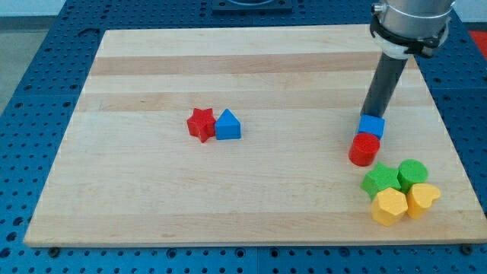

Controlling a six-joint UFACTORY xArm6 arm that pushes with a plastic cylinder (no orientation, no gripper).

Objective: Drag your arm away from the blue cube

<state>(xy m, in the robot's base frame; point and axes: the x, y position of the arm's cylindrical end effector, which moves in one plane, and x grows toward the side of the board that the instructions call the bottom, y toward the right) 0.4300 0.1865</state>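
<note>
The blue cube (372, 126) lies at the view's right on the wooden board (152, 198), touching a red cylinder (364, 149) just below it. My tip (368, 114) rests at the cube's top edge, touching or nearly touching it, with the dark rod rising toward the view's top right.
A red star (201, 124) and a blue triangular block (227, 125) touch each other left of centre. At the bottom right sit a green star (380, 181), a green cylinder (412, 173), a yellow hexagon (389, 206) and a yellow heart (422, 199), near the board's right edge.
</note>
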